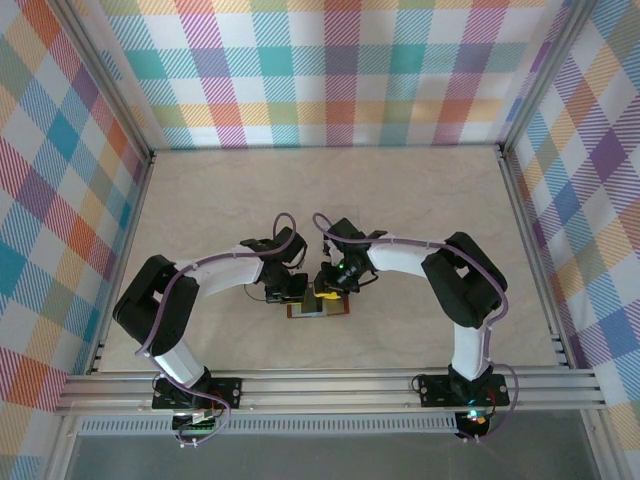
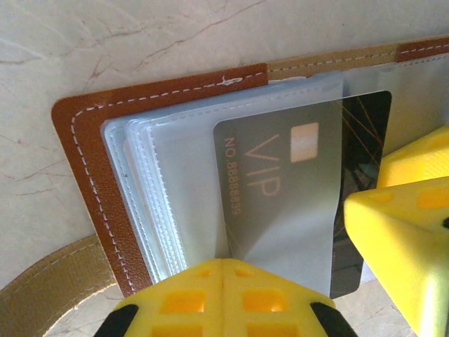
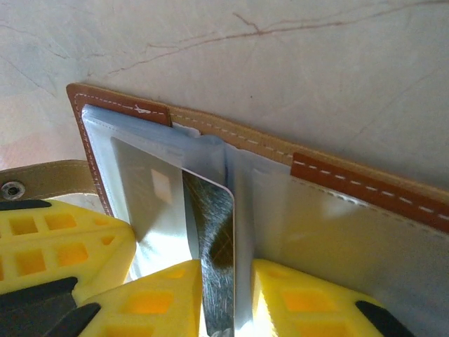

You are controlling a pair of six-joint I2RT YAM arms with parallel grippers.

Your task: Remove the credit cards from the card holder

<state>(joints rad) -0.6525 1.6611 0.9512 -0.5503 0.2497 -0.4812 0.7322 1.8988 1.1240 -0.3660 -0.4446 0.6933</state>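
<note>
A reddish-brown leather card holder (image 1: 338, 308) lies open and flat on a pale marbled tabletop (image 1: 400, 200), midway between two robot arms that reach in from either side. Clear plastic pockets (image 2: 175, 182) fan out inside the holder. A grey card (image 2: 280, 189) marked VIP sticks partway out of the pockets, its bare end dark. The left jaws, with yellow fingers (image 2: 210, 298), are pressed together at the holder's edge, over the pockets. The right jaws, also yellow, stand close on either side of the card's dark end, closing on it. A tan strap (image 2: 49, 288) curls beside the holder's corner.
</note>
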